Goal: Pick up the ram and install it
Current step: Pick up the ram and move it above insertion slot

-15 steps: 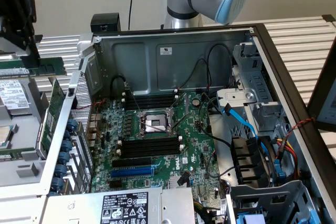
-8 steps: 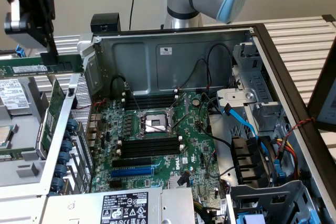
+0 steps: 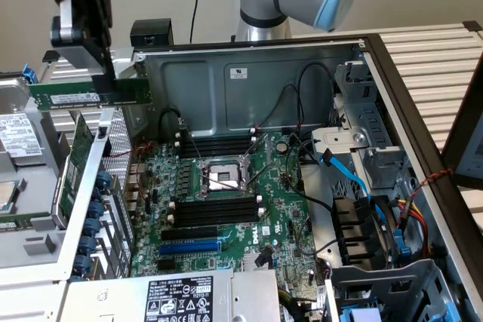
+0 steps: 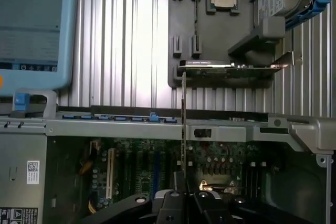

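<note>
Green ram (image 3: 68, 98): pinched by gripper (image 3: 106, 83), well apart from memory slots (image 3: 219, 207).
Risk: slot is missed if ram is tilted.

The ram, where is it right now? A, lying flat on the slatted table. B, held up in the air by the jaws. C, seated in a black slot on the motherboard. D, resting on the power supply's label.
B: the ram hangs level in the shut jaws at the exterior view's upper left, clear of the motherboard, whose black slots stand empty.
</note>
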